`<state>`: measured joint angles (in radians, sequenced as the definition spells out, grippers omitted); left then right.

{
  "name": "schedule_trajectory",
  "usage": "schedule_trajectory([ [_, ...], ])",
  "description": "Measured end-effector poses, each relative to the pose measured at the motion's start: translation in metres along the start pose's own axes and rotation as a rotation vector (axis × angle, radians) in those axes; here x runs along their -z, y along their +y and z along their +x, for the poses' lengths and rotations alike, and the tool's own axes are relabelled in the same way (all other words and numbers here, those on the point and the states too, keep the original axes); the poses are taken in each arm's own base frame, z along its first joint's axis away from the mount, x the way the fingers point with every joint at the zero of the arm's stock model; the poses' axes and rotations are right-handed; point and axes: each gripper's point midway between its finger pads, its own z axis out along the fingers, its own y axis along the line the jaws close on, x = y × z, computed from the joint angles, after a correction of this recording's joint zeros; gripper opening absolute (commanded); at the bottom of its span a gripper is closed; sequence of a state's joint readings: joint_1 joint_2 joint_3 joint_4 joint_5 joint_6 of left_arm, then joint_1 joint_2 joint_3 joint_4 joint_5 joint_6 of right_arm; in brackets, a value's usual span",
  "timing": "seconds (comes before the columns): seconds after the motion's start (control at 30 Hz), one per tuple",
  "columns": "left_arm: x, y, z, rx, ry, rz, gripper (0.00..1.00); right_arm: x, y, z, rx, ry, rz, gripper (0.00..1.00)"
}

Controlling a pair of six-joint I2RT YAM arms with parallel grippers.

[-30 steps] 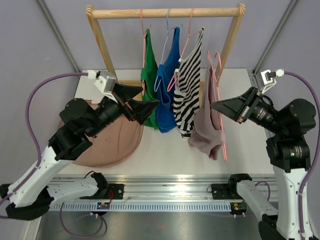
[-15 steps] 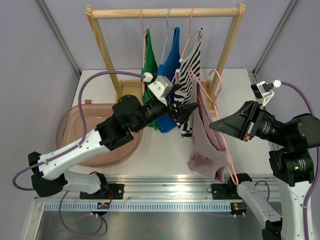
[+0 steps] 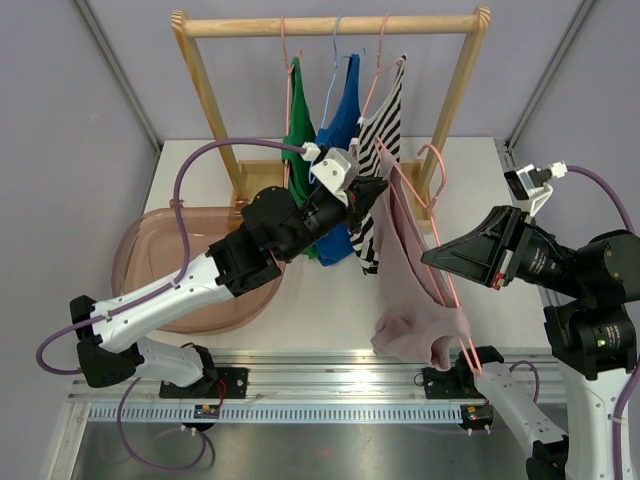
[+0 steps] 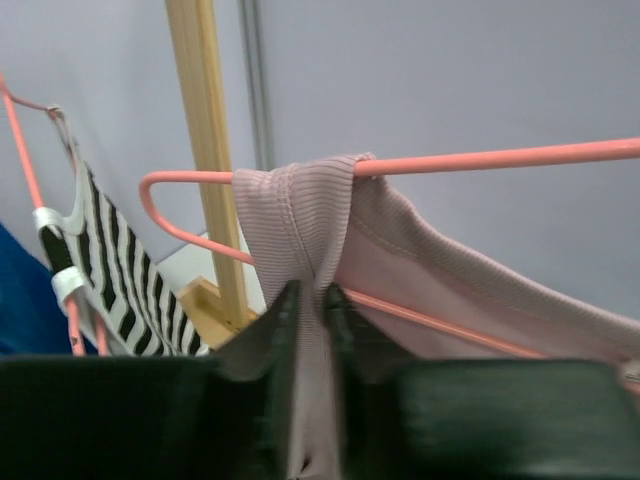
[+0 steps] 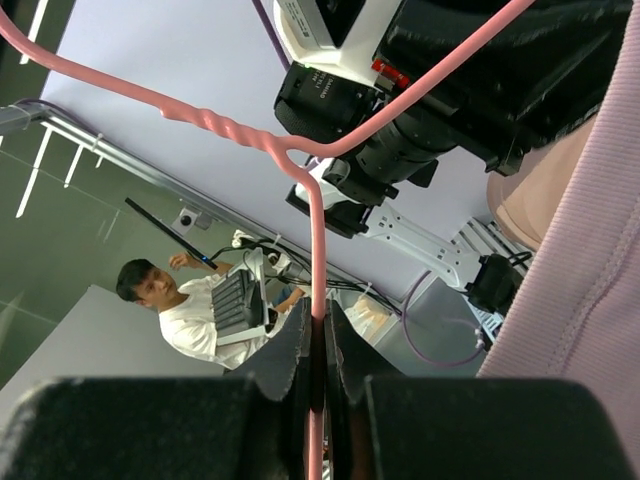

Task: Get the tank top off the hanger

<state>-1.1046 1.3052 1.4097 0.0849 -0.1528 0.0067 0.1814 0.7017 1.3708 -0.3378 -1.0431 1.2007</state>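
Note:
A dusty-pink tank top [image 3: 408, 290] hangs on a pink wire hanger [image 3: 428, 262], off the rack and tilted over the table. My right gripper [image 3: 432, 258] is shut on the hanger's wire; in the right wrist view the hanger [image 5: 316, 250] runs straight between the shut jaws of the right gripper [image 5: 318, 340], with the tank top [image 5: 590, 290] at the right edge. My left gripper [image 3: 375, 192] is at the garment's upper end. In the left wrist view the left gripper [image 4: 312, 305] is shut on the tank top's shoulder strap [image 4: 300, 215], just below where it loops over the hanger [image 4: 500, 158].
A wooden rack [image 3: 330, 24] at the back carries a green top [image 3: 297, 140], a blue top [image 3: 335, 150] and a black-and-white striped top [image 3: 375, 140] on hangers. A brownish translucent basin [image 3: 150, 270] lies at the left of the white table [image 3: 320, 300].
My left arm swung from over the basin to the tank top's upper end and shut on its strap. My right gripper drew the hanger toward the front.

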Motion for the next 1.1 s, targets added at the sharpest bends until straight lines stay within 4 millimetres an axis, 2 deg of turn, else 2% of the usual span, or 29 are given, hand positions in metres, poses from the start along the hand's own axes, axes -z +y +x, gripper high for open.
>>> schedule_trajectory([
  [0.17,-0.001,0.021,0.003,-0.001,0.007,-0.127,0.00,-0.002,-0.002,0.004,0.009,0.041,-0.004,0.00],
  [0.33,0.010,0.063,0.001,0.022,-0.005,-0.380,0.00,-0.007,-0.014,0.013,-0.008,0.131,-0.005,0.00],
  [0.43,0.026,0.090,-0.005,0.036,-0.025,-0.549,0.00,-0.009,-0.024,0.022,-0.022,0.202,-0.008,0.00],
  [0.53,0.050,0.115,-0.015,0.061,-0.050,-0.693,0.00,-0.009,-0.031,0.036,-0.050,0.282,-0.035,0.00],
  [0.7,0.082,0.154,-0.026,0.124,-0.065,-0.844,0.00,-0.004,-0.021,0.050,-0.016,0.357,-0.101,0.00],
  [0.8,0.088,0.157,-0.024,0.155,-0.046,-0.850,0.00,-0.002,-0.015,0.050,0.037,0.351,-0.120,0.00],
  [1.1,0.076,0.134,0.004,0.229,0.118,-0.694,0.00,0.001,0.001,0.049,0.207,0.361,-0.221,0.00],
])
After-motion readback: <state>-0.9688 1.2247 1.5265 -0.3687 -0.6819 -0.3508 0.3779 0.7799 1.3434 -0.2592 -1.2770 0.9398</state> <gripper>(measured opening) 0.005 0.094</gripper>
